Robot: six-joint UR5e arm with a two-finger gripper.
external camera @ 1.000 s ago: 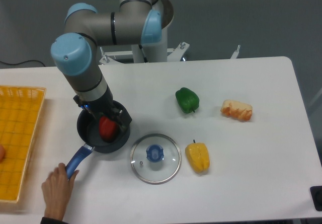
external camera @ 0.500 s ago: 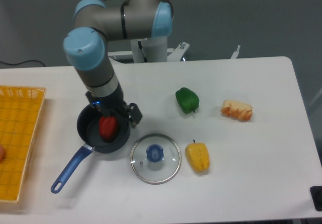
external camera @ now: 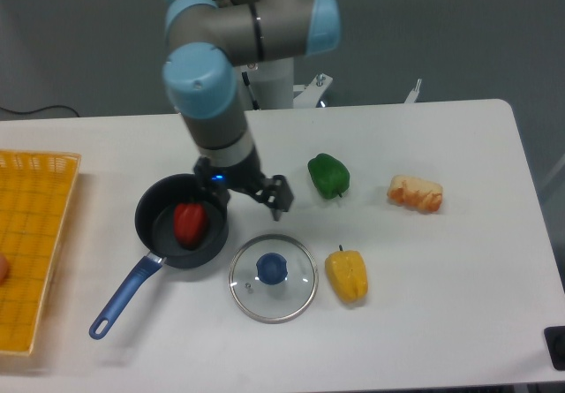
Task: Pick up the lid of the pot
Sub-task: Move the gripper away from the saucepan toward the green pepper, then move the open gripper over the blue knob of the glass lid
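Gripper (external camera: 247, 190) is hanging above the table (external camera: 441, 322), on the far side of the lid, its blurred outline overlapping the pan's right rim in this view. Its two fingers are standing apart; the tips are blurring dark, their exact edges hard to trace. How high they are hovering, I cannot tell. The arm (external camera: 207, 66) is reaching down from the top edge, which is cutting off its upper part.

Nearer the camera, the pot lid (external camera: 274, 313) is lying flat on the table, blue knob (external camera: 272, 268) upward. Its clear glass is letting the tabletop show through, so the rim is doing most of the work of marking it.

Left of the lid, the black pan (external camera: 146, 225) is holding a red item (external camera: 189, 223), too dim to name; its blue handle (external camera: 126, 296) is pointing toward the near left.

Right of the lid, a yellow vegetable (external camera: 347, 276) is lying just beside it. Farther back, a green vegetable (external camera: 329, 176) is resting; well to its right, a tan, bread-like piece (external camera: 416, 193).

The left edge is cutting off a yellow crate (external camera: 40, 234); a black object (external camera: 556, 344) is partly showing at the right edge.
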